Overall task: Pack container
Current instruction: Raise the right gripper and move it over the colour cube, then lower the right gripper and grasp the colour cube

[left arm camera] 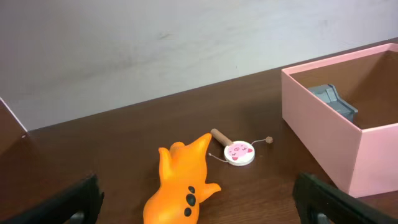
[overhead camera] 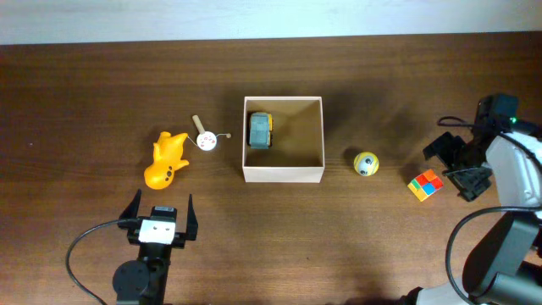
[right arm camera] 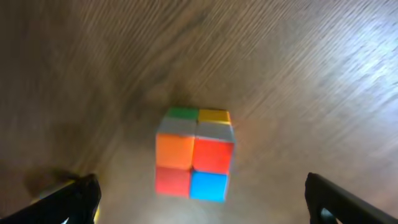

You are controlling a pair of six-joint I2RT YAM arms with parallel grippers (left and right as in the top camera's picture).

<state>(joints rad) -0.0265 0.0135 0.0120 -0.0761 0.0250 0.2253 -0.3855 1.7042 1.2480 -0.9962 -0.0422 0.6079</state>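
The container (overhead camera: 284, 175), a square open box that is white outside and tan inside, sits mid-table with a blue-grey toy car (overhead camera: 260, 130) lying in its left half. In the left wrist view its wall (left arm camera: 323, 143) looks pinkish and the car (left arm camera: 333, 101) shows inside. My left gripper (overhead camera: 161, 206) stands open just short of an orange animal toy (overhead camera: 167, 158), which lies ahead of the wide-spread jaws (left arm camera: 202, 205). My right gripper (overhead camera: 451, 165) is open beside a coloured cube (overhead camera: 426, 184). The cube (right arm camera: 194, 154) lies ahead of those open fingers (right arm camera: 202, 199).
A small white drum rattle with a wooden handle (overhead camera: 207, 138) lies between the orange toy and the container, also seen from the left wrist (left arm camera: 239, 152). A yellow ball (overhead camera: 366, 163) rests right of the container. A pale wall runs along the table's far edge.
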